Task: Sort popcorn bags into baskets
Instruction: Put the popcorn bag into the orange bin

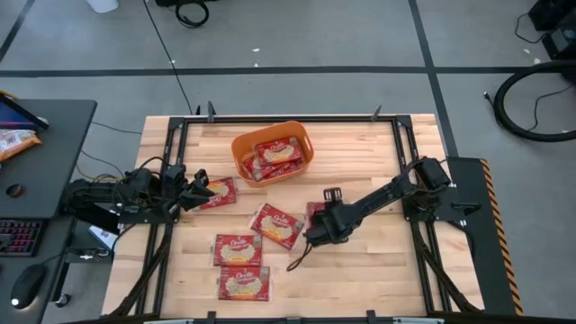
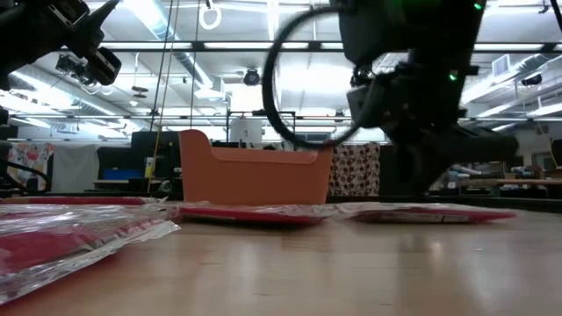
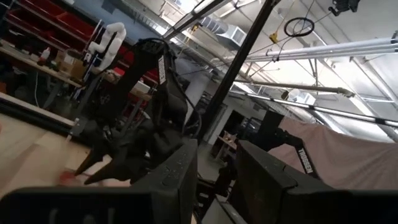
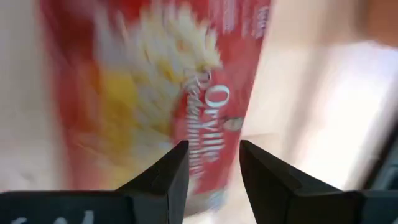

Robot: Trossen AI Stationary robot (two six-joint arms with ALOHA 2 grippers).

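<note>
Popcorn bag (image 4: 180, 87) fills the right wrist view, directly ahead of the right gripper (image 4: 213, 165). Its two fingers stand slightly apart, holding nothing, with the bag's red edge and yellow label visible past their tips.

From above, the right gripper (image 1: 317, 236) sits near the table's centre, over the edge of a bag mostly hidden under the arm (image 1: 317, 212). Just beside it toward the left edge lies another bag (image 1: 277, 225), tilted. Two more bags lie toward the near edge: one (image 1: 238, 249) and, closer to that edge, one (image 1: 244, 283), side by side and nearly touching. A fifth loose bag (image 1: 216, 192) lies toward the left edge, right at the left gripper (image 1: 200, 187).

Basket (image 1: 272, 151): orange, near the far edge, about midway along it. Bags in basket (image 1: 275, 157): several, overlapping; exact count cannot be told.

Left gripper: fingers point toward the table's centre, tips over the near end of the fifth bag. In the left wrist view its fingers (image 3: 180, 180) show a narrow gap with nothing seen between them; it does not touch the bag.

Low view: basket (image 2: 255, 174) upright behind flat bags on the table (image 2: 351, 263); right arm (image 2: 421, 96) comes down just to its side.
</note>
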